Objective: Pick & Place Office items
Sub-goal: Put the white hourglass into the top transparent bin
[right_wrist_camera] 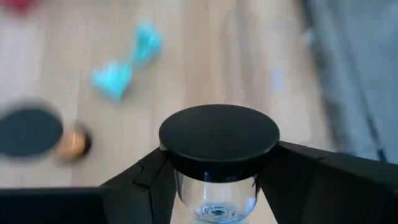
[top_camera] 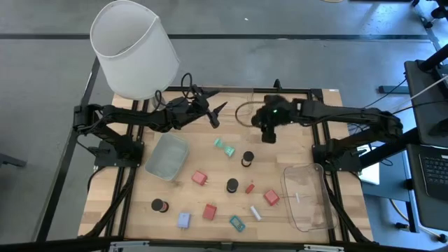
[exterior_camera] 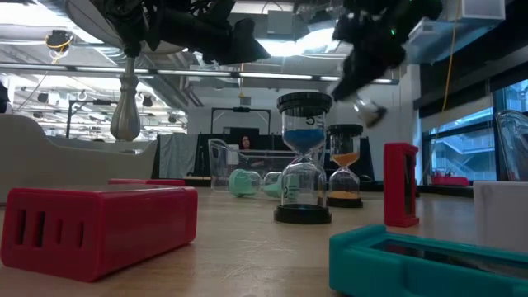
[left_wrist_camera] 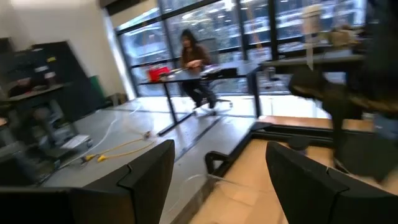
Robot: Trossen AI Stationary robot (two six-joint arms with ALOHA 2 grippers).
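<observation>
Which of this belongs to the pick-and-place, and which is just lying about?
Job: red blocks, teal hourglass, teal block, blue block, white stick, timers, held timer in right claw.
Lying about: trays, lamp; left claw idle.

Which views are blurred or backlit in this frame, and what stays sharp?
Right wrist view: the held hourglass is sharp, the teal hourglass and table smeared. Left wrist view: the other arm is motion-blurred. Low view: bright windows backlight the arms into silhouettes; the blue hourglass is crisp, the red block soft.

Grey floor (top_camera: 294, 17) around the wooden desk (top_camera: 126, 203); big windows (left_wrist_camera: 249, 25) far side, person (left_wrist_camera: 193, 59) seated at a far table.
</observation>
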